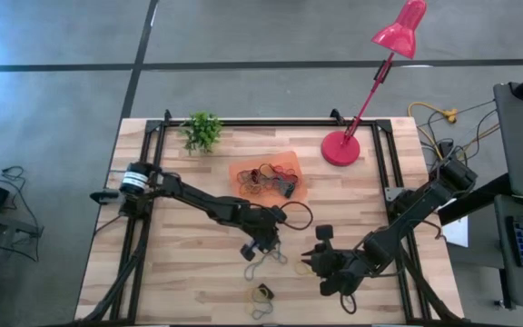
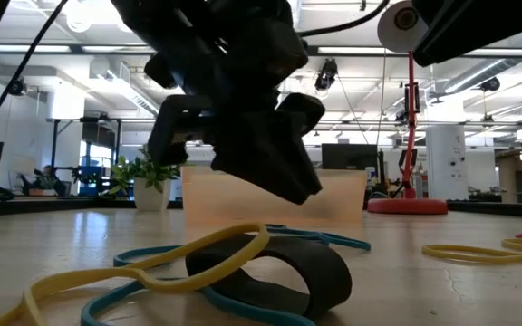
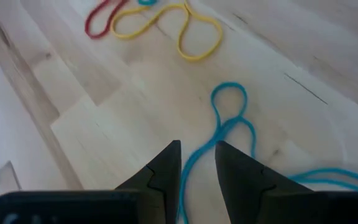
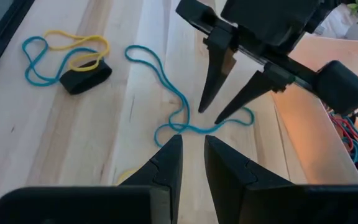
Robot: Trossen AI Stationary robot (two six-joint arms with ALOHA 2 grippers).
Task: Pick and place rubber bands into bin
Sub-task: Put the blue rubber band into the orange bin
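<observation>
The orange bin (image 1: 243, 173) sits mid-table with several rubber bands (image 1: 266, 174) in it. Loose bands lie on the wood nearer the front. My left gripper (image 3: 197, 146) is open and points down, one finger on each side of a long blue band (image 3: 229, 124) that lies flat on the table. The right wrist view shows the same left gripper (image 4: 211, 116) over that blue band (image 4: 173, 93). My right gripper (image 4: 192, 140) hovers higher just right of it, narrowly open and holding nothing. A black band (image 4: 86, 78) lies tangled with yellow and blue ones near the front edge.
A red desk lamp's round base (image 1: 340, 148) stands right of the bin, and a small potted plant (image 1: 202, 132) is at the far left. Yellow bands (image 3: 166, 25) and a red band (image 3: 101, 18) lie beyond the left gripper. The two grippers are close together.
</observation>
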